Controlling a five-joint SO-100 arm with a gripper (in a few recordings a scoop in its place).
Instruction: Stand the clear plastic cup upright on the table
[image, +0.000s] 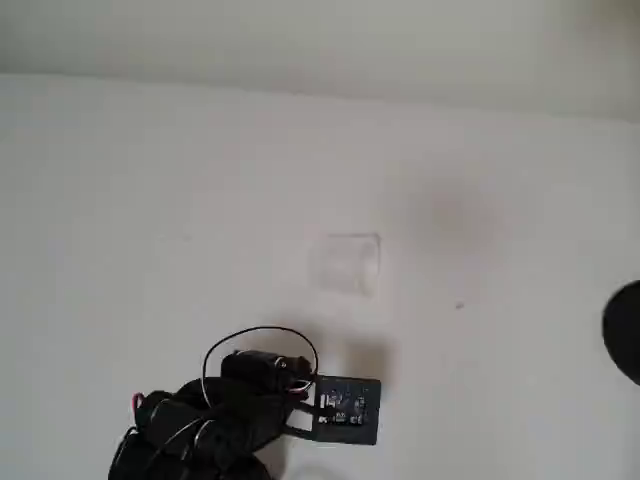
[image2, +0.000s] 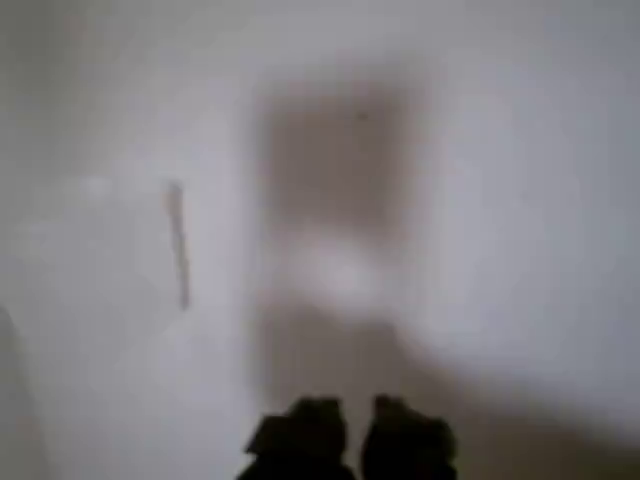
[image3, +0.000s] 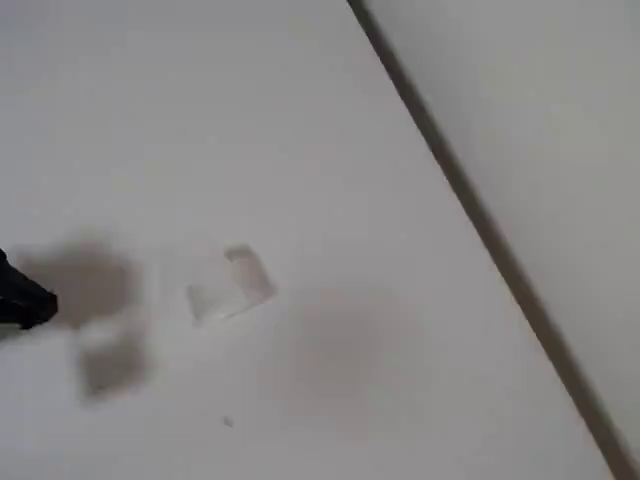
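Cup (image: 345, 262) and arm sit apart on the table (image: 120, 200), the task not yet begun by the look of it. Seen from overhead, the clear plastic cup is a faint whitish rectangle rather than a round rim, which suggests it lies on its side; the fixed view (image3: 230, 285) gives the same toppled outline, though the blur leaves which end is the mouth impossible to tell. Below the cup in the overhead view, well clear of it, the black arm points to the right, past the cup, not yet lined up with it. In the wrist view the gripper (image2: 352, 425) shows as two dark fingertips close together with a slim gap between them, holding nothing. A dark round object (image: 625, 330) sits at the right edge of the overhead view, far from the cup, and plays no evident part.
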